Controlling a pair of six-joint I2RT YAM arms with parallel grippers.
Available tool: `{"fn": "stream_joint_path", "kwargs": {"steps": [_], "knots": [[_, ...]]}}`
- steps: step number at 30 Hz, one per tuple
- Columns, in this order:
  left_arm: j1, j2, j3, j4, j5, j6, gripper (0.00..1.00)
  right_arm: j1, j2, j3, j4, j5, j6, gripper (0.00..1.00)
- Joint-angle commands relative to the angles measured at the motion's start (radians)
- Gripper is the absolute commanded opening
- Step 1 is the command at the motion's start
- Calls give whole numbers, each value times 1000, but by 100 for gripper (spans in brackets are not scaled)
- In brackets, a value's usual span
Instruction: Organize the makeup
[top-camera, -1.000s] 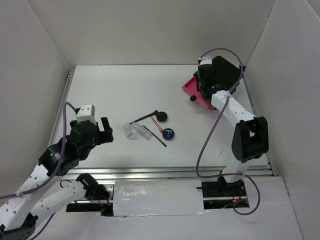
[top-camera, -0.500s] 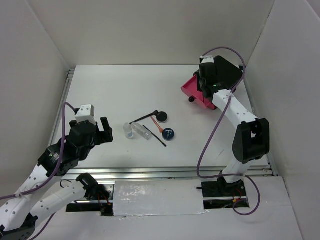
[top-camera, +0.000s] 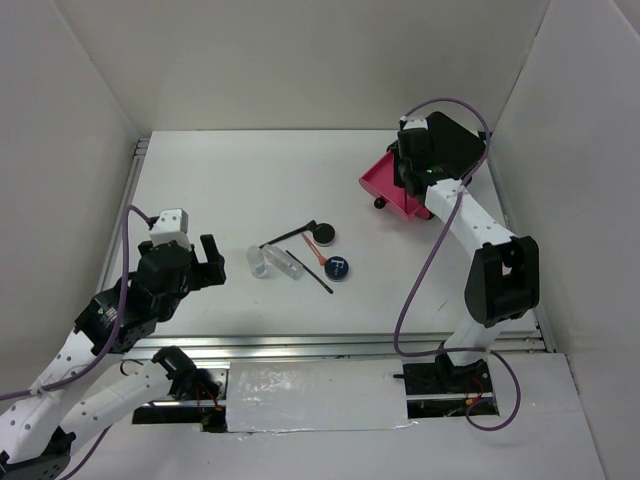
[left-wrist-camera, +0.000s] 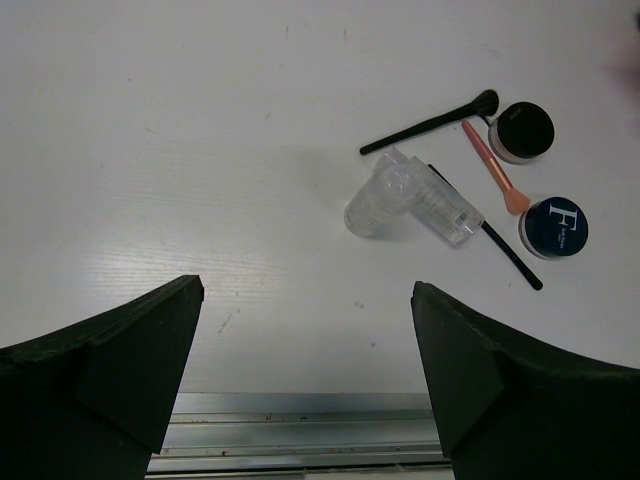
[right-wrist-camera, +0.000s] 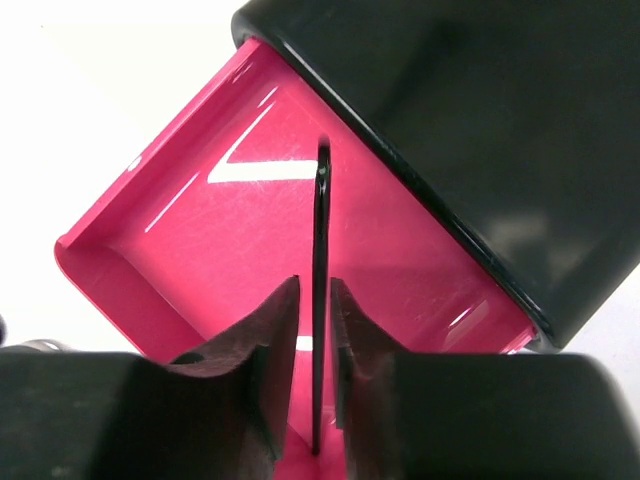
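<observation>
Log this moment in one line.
right hand: parted around black pencil over pink drawer | left hand: open, empty | blue compact, clear vial: not yet put away

White table (top-camera: 210, 185) carries a makeup cluster (top-camera: 337, 268) and a black pink-drawered box (top-camera: 457, 142)

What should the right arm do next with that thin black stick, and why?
Probably open the right end effector wider: the thin black stick runs between its barely parted fingers over the floor of the open pink drawer, so letting go should leave it stowed there.
</observation>
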Motion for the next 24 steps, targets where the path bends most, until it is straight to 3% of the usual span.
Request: {"fn": "stream_joint_path", "kwargs": {"steps": [1,6,14,15,20,24], "knots": [[-4,-1,6,33,-3,7,99,-5,-19,22,-27,-14,9,27],[-4,-1,6,32,-4,5,99,-5,-28,21,-35,0,15,47],[-4,-1,7,33,-6,5,99,40,-118,94,-99,-104,21,48],[-4,1,7,32,-7,4,99,65,-129,99,-108,-127,13,54],[-4,5,19,-4,-70,-39,99,310,-84,165,-224,-193,-103,57],[-4,-2,27,-31,-112,-70,99,426,34,229,-291,-129,-19,57]]}}
